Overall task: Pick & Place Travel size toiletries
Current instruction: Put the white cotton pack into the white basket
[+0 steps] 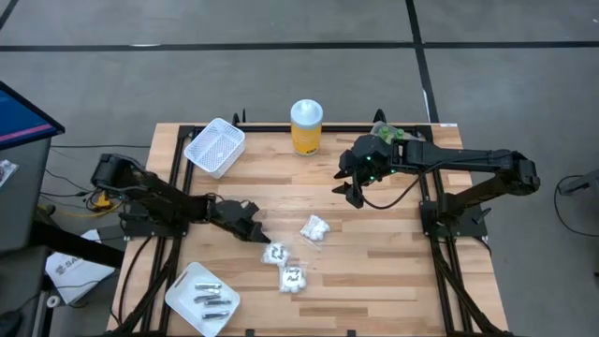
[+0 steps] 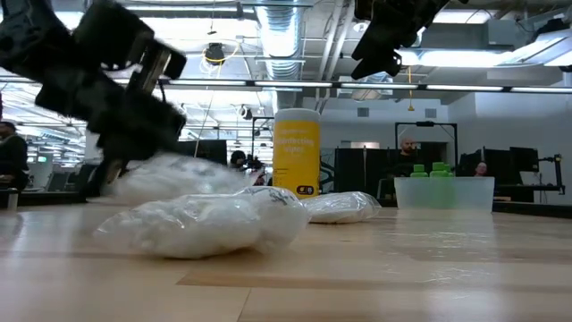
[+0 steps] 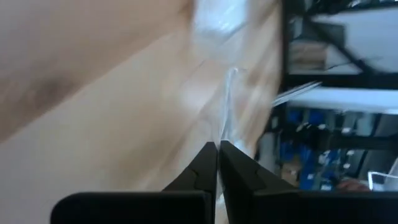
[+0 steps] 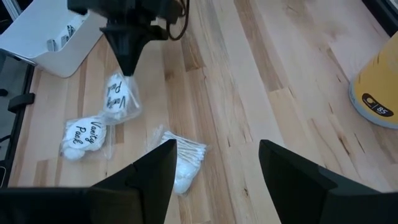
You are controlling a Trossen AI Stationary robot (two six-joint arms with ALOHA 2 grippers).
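Observation:
Three white packets, two with dark print showing, lie mid-table: one [image 1: 315, 228], one [image 1: 276, 253] and one [image 1: 294, 278]. My left gripper [image 1: 257, 231] is shut on the middle packet [image 4: 118, 96], low over the table. My right gripper [image 1: 354, 190] hangs open and empty above the table, to the far right of the packets. Several slim silvery tubes [image 1: 211, 298] lie in a white tray [image 1: 182, 281] at the near left. Green round pieces [image 2: 429, 170] sit in a clear tub [image 2: 444, 195] at the far right. My left gripper pinches the packet's clear film edge [image 3: 225, 118] between its two shut fingertips. It comes slanting down from the table's left. The film stands thin between the tips, and the packet's white body [image 4: 119, 102] lies beyond them. I cannot tell whether it is clear of the table.
A tall yellow jar with a white lid [image 1: 306, 126] stands at the far middle. A white mesh basket [image 1: 215, 146] sits at the far left. Bare wood lies between the packets and my right gripper. People stand in the room behind the table.

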